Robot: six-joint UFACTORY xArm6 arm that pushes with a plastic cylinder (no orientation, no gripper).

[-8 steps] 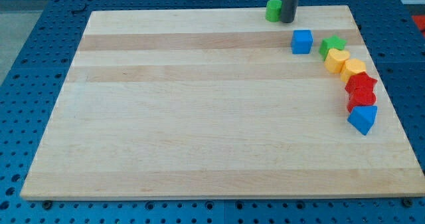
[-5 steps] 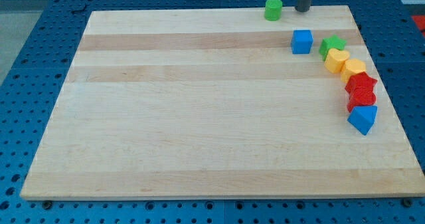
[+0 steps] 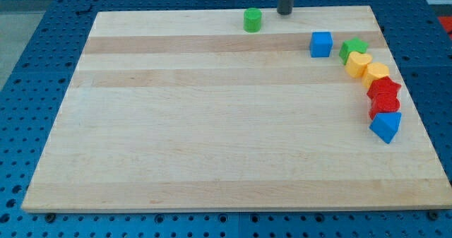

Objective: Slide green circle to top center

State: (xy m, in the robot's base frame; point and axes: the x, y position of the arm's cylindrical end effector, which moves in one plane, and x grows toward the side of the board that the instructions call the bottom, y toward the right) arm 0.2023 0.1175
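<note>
Wooden board (image 3: 212,125) on a blue perforated bench, described from left to right. The left and middle of the board carry no blocks. At the far edge, just right of the board's midline, the green circle (image 3: 252,20) is seen standing upright. To its right, near but apart from it, my tip (image 3: 284,13) rests at the far edge; no gap can be bridged without a further stroke. No fingers are fitted to the rod, so nothing is held and no opening can be reported. Further right a blue cube (image 3: 321,44) stands alone. Beyond it a curved chain of touching blocks runs toward the near right: a green star (image 3: 353,50), a yellow heart (image 3: 359,63), a yellow block (image 3: 376,74) of unclear shape, a red star (image 3: 384,90), a second red block (image 3: 382,106), and a blue triangle (image 3: 385,126).

The final placing step is judged to be in hand, the circle lying almost at top centre. At most, a short leftward nudge from the circle's right side is called for, kept gentle so that the block is not carried off the far edge.
</note>
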